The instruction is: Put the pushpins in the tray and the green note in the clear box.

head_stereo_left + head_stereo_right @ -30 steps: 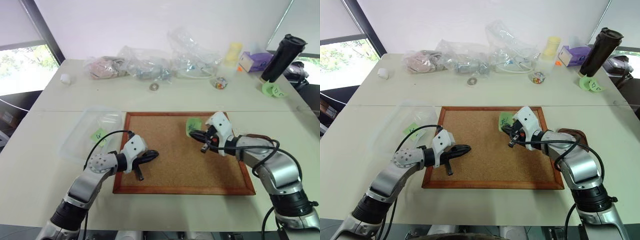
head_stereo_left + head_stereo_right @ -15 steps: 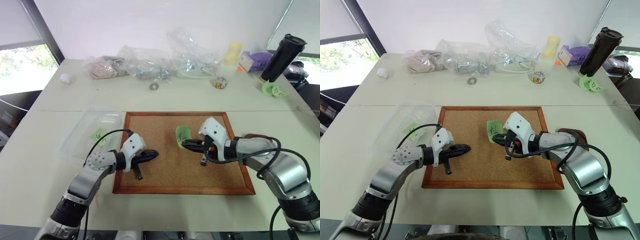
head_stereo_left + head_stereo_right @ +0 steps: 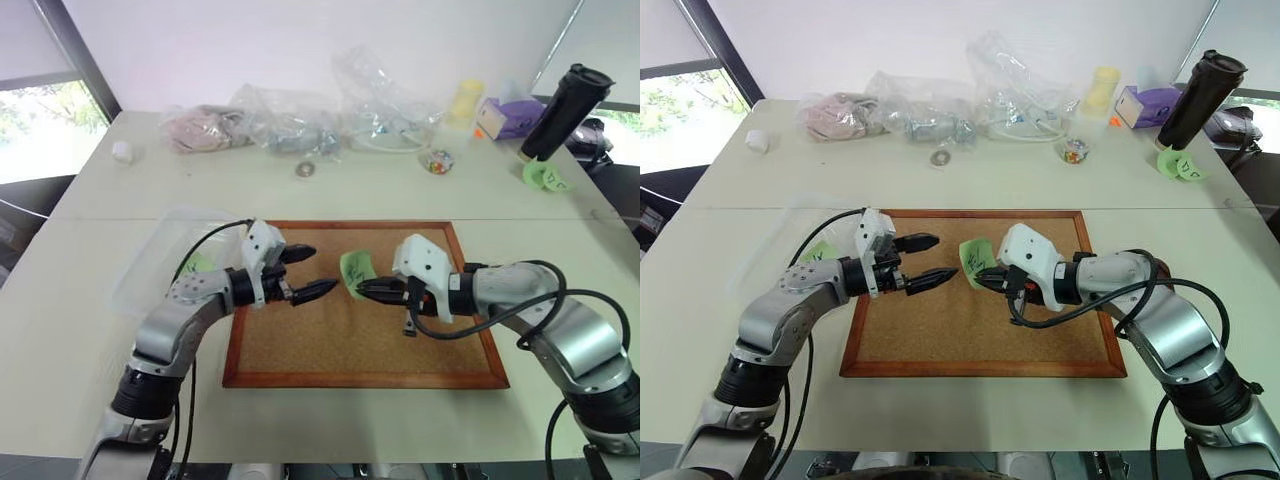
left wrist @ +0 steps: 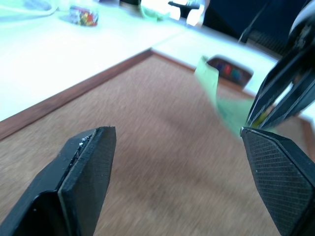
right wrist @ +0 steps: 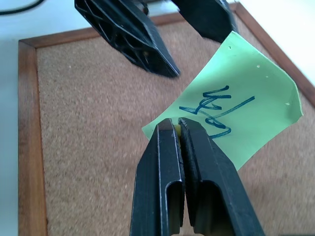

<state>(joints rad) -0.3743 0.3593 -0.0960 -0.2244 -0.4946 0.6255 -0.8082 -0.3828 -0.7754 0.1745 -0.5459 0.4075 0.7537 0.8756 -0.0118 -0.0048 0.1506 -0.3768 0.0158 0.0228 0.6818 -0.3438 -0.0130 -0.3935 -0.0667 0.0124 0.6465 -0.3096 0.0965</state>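
Green note (image 5: 231, 105) pinched by one corner in clenched right gripper (image 3: 362, 290), held curled above cork board (image 3: 300, 340), just off the spread-open left gripper (image 3: 305, 272). Dark scribble on thin matte paper readable from right wrist view; from left wrist view, textured black pads (image 4: 91, 160) and oval tray (image 4: 230, 72) past the wood frame. Clear box (image 3: 165, 250) left of the board.

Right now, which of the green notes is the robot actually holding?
The green note with the dark scribble, pinched above the cork board in the right gripper; another lies in the clear box.
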